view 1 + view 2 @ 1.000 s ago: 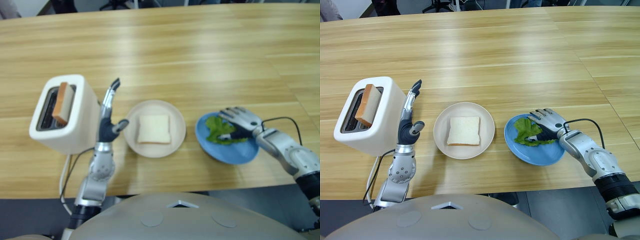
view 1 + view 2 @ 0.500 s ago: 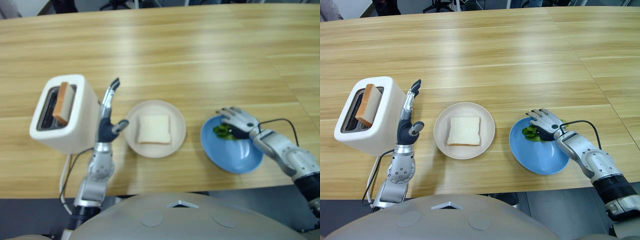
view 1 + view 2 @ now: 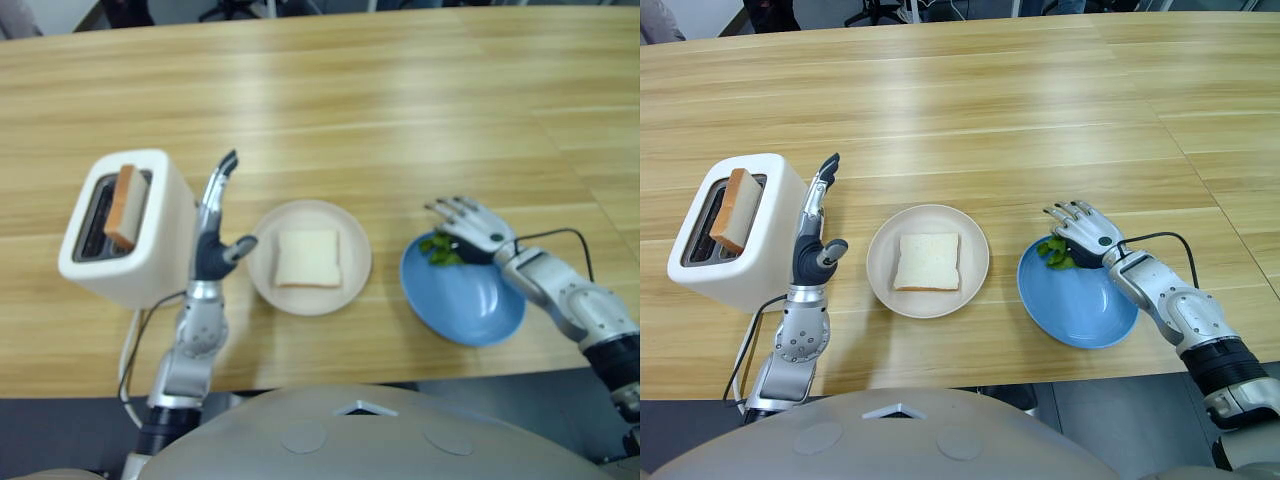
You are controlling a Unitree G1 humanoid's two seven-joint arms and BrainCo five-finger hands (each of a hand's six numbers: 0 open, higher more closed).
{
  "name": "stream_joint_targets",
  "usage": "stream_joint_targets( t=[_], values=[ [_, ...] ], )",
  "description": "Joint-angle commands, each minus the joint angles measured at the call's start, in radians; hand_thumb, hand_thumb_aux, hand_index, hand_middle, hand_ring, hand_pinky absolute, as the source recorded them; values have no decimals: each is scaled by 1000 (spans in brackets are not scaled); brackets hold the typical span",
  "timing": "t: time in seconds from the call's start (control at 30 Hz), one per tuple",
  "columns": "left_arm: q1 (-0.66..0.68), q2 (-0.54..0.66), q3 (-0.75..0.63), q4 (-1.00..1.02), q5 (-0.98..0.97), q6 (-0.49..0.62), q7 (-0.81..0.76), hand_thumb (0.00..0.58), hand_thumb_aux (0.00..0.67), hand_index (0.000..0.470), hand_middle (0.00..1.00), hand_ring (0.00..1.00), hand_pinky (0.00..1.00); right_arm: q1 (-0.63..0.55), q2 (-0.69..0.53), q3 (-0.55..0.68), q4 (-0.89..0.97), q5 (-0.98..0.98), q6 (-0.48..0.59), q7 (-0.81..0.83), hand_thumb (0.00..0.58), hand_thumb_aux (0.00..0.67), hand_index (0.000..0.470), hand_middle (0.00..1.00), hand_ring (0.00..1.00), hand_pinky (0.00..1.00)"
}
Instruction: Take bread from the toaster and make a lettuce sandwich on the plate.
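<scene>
At the front right of the table (image 3: 990,120), began closing the right hand (image 3: 1085,232) down on the lettuce (image 3: 1052,252), over the far left rim of the blue plate (image 3: 1080,315). Held the left hand (image 3: 815,245) upright with fingers apart and nothing in them, just beside the toaster (image 3: 750,270) at the front left.

Found one bread slice (image 3: 927,262) flat on the cream plate (image 3: 880,285), middle of the front edge, and a second slice (image 3: 728,208) standing in the toaster slot. Judged the step as the lettuce pick-up.

Needed next, probably, a lift clear of the blue rim and a short carry left onto the bread. Saw bare wood between the two plates and much open table behind. Noted the blue plate close to the front edge, so advised no dragging.
</scene>
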Motion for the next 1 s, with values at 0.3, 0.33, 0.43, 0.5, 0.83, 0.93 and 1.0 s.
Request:
stream_joint_targets(
  t=[0.3,0.33,0.43,0.5,0.83,0.93,1.0],
  values=[
    [-14,-3,30,7,-32,4,-3,0,0,0,0,0,0,-76,37,-76,-182,142,-119,-76,580,670,460,0,0,0],
    [-16,-5,31,8,-36,3,-4,0,0,0,0,0,0,-92,53,-66,-190,146,-132,-77,580,670,460,0,0,0],
    [-24,-7,31,12,-40,1,-7,0,0,0,0,0,0,-145,119,-22,-191,167,-174,-56,580,670,460,0,0,0],
    [-31,-6,29,16,-41,1,-11,0,0,0,0,0,0,-187,185,26,-172,178,-200,-27,580,670,460,0,0,0],
    [-30,2,48,-8,-76,9,-46,0,0,0,0,0,0,-289,398,254,33,114,-276,30,580,670,460,0,0,0],
    [-27,1,54,-12,-86,9,-57,0,0,0,0,0,0,-299,413,295,87,97,-280,46,580,670,460,0,0,0],
    [-24,1,56,-16,-88,13,-63,0,0,0,0,0,0,-301,413,312,111,87,-280,51,580,670,460,0,0,0]
  ],
)
